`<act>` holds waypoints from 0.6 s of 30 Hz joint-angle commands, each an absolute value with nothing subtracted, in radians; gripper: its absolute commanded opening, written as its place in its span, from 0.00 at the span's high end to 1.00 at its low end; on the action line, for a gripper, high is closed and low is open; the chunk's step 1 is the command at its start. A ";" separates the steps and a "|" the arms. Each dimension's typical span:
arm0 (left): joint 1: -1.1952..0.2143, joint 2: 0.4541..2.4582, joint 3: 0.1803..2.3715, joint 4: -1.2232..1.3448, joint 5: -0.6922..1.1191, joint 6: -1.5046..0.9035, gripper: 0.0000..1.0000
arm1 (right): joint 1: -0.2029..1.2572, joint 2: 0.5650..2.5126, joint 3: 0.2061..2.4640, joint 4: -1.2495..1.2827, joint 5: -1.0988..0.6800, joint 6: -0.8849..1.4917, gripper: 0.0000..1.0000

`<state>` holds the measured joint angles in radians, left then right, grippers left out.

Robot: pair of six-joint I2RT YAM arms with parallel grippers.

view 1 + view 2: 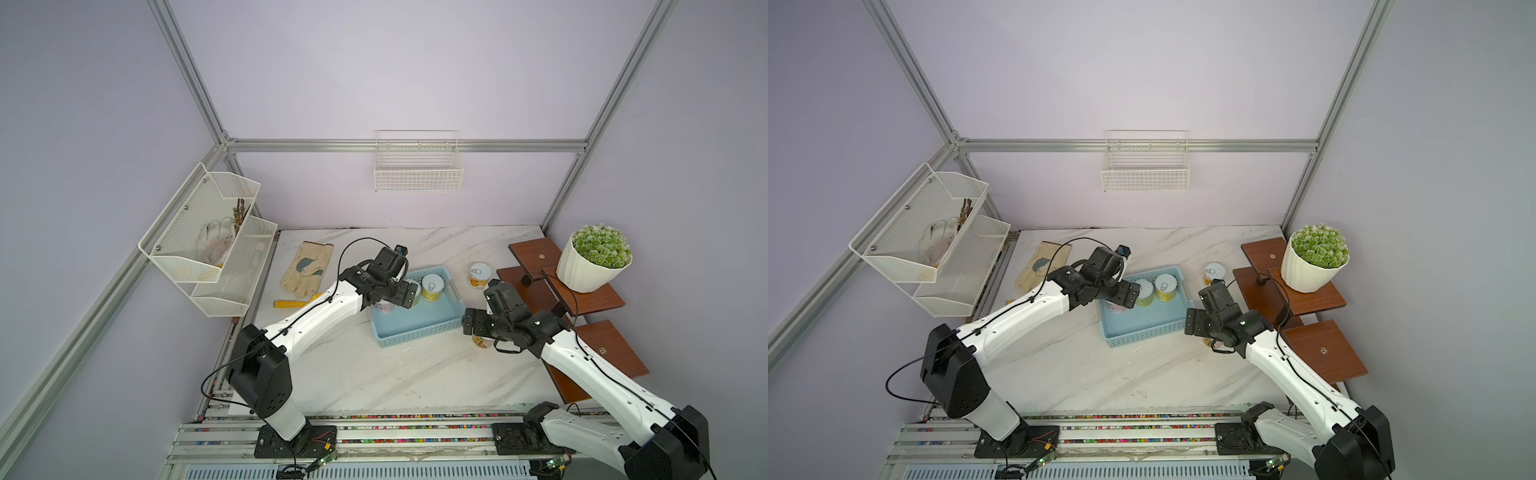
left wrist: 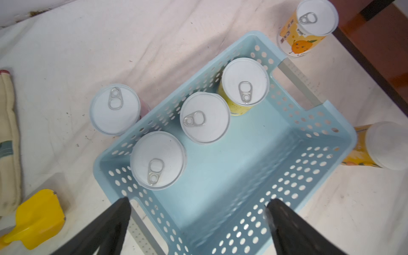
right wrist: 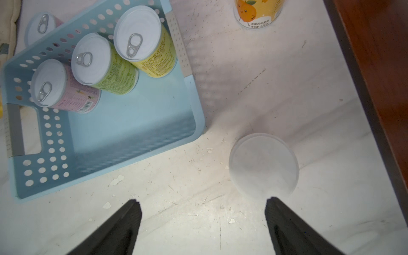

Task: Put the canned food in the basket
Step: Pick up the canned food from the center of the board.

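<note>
Black fingers of the left end effector (image 2: 198, 202) hang spread and empty over the basket (image 2: 220, 187), which sits on the bench (image 1: 374, 374). Inside it, the pink can (image 3: 48, 82), green can (image 3: 90, 58) and yellow can (image 3: 138, 33) stand upright in a row along one wall. A second pink can (image 2: 114, 109) stands just outside at ten o'clock of the basket, and the far orange can (image 1: 479, 275) at two o'clock. The right end effector (image 3: 203, 201), spread and empty, hovers beside the near orange can (image 3: 263, 165) at four o'clock.

Lab test cell: aluminium frame (image 1: 407, 145), plain lilac walls (image 1: 395, 62).
</note>
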<state>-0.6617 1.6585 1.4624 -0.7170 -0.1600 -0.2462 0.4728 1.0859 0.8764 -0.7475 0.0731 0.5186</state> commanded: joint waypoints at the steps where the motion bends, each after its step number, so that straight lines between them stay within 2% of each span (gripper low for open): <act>1: -0.623 1.723 1.570 -0.834 -0.236 -0.218 0.00 | 0.471 1.049 0.869 -0.691 -0.061 0.434 0.07; 11: -0.504 1.914 1.754 -0.928 -0.191 -0.251 0.00 | 0.472 0.891 0.766 -0.431 -0.241 0.418 0.09; 18: -0.454 2.028 1.866 -0.984 -0.176 -0.263 0.00 | 0.472 0.758 0.659 -0.188 -0.275 0.481 0.06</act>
